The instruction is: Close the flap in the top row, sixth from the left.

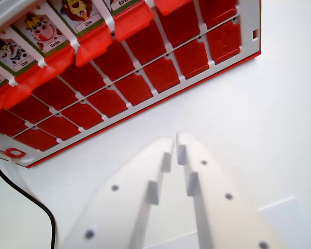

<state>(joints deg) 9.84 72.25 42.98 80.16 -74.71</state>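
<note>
**Gripper short of the board, target flap not identifiable**

The red flap board (145, 83) lies flat on the white table (280, 135), running aslant across the upper part of the wrist view. Its two nearer rows of flaps lie down flat, showing plain red backs. Flat flaps keep their pictures hidden; raised ones show them. Along the far row, at the top edge of the view, several flaps stand up with animal cards facing out: a lion card (79, 11), a cow card (41, 32), and a black-and-white animal card (9, 52). More raised flaps run on towards the wrist view's right, cut off by the frame.

The flap to be shut should sit in that far, raised row. Which one is sixth from the left cannot be counted here, since the row passes out of view at both ends.

The gripper (175, 139) hangs over bare table just beside the board's near edge, well short of the raised row. Its white fingers (145, 181) are drawn together, tips almost meeting with only a thin slit between, and nothing is held. In my judgement, a narrowed tip suits nudging one flap without disturbing its neighbours.

A black cable (31, 199) trails along the wrist view's left.
</note>
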